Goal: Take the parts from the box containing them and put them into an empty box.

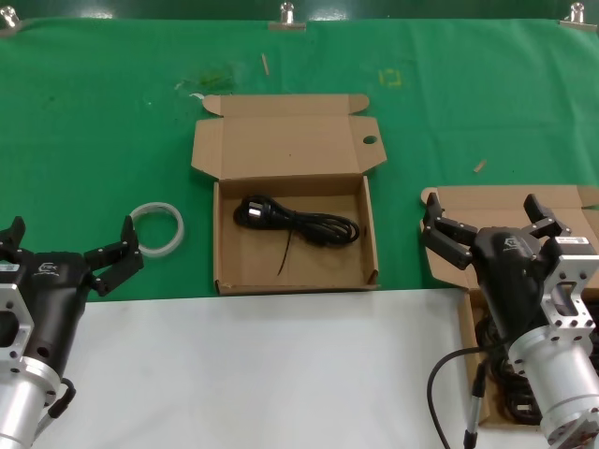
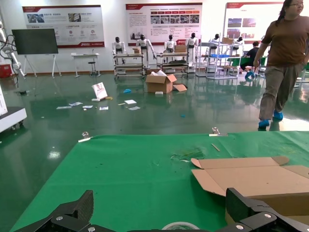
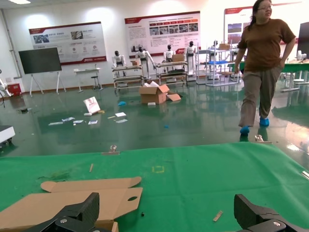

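The brown box with a round hole in its lid flap (image 1: 370, 140) lies open at the middle of the green mat, and one coiled black cable (image 1: 298, 223) lies inside it. Its lid also shows in the right wrist view (image 3: 72, 200) and the left wrist view (image 2: 251, 176). The second brown box (image 1: 487, 198) stands at the right, mostly hidden behind my right arm; black cable bundles (image 1: 496, 369) show inside it. My right gripper (image 1: 485, 210) is open and empty above that box. My left gripper (image 1: 70, 234) is open and empty at the lower left.
A white ring (image 1: 156, 227) lies on the mat between my left gripper and the middle box, and shows in the left wrist view (image 2: 180, 225). A white surface (image 1: 281, 374) covers the near table. Small scraps (image 1: 479, 166) lie on the mat. A person (image 3: 260, 63) stands beyond the table.
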